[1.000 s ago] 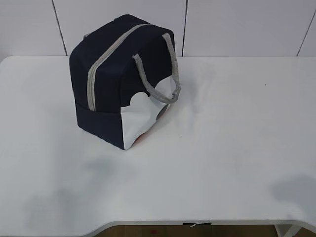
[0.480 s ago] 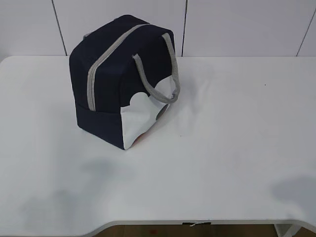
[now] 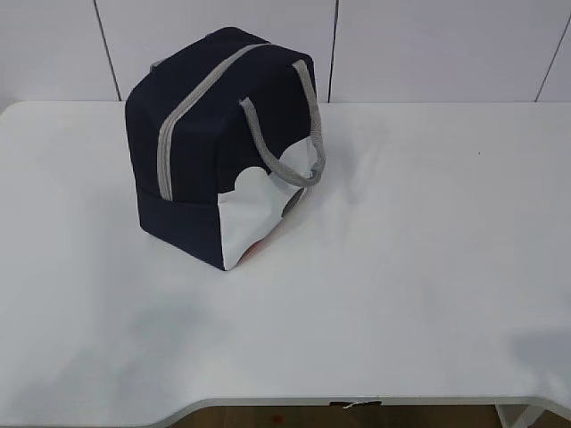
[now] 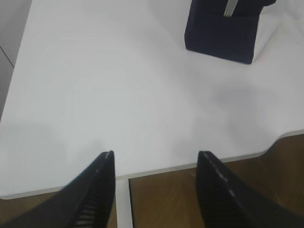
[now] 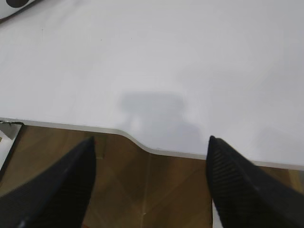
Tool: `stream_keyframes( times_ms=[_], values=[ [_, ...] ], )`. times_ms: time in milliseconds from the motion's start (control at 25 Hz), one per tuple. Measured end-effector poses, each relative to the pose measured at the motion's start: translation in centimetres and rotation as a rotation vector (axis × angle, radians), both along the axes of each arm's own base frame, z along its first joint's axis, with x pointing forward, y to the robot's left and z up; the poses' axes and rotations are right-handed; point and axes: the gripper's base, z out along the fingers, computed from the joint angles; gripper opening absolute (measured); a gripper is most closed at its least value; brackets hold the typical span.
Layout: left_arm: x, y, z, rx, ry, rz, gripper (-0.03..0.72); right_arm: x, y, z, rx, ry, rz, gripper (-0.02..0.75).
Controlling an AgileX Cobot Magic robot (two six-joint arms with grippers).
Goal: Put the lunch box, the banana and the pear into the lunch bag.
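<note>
The navy-blue lunch bag [image 3: 214, 143] stands on the white table [image 3: 401, 267] at the back left, its grey zipper [image 3: 183, 125] shut and a grey handle hanging over its white side panel. It also shows at the top of the left wrist view [image 4: 223, 35]. The lunch box, the banana and the pear are not in view. My left gripper [image 4: 156, 156] is open and empty over the table's front edge. My right gripper [image 5: 151, 142] is open and empty over the front edge too. Neither gripper shows in the exterior view.
The table's front edge has a curved cut-out [image 5: 137, 140], with brown wood floor [image 5: 156, 190] below. White wall panels [image 3: 428, 45] stand behind the table. A white table leg [image 4: 122, 204] shows below the left gripper.
The faint arm shadows on the table near the front edge have drifted toward the lower corners. The bag has not moved.
</note>
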Motion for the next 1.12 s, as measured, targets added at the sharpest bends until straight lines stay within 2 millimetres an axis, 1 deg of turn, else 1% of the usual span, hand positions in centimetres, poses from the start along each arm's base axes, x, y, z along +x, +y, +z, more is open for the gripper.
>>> stream_keyframes(
  times_ms=[1120],
  values=[
    [-0.11,0.00,-0.15,-0.001,-0.001,0.010,0.415,-0.10,-0.01,-0.01,0.000,-0.007,0.000,0.572]
  ],
)
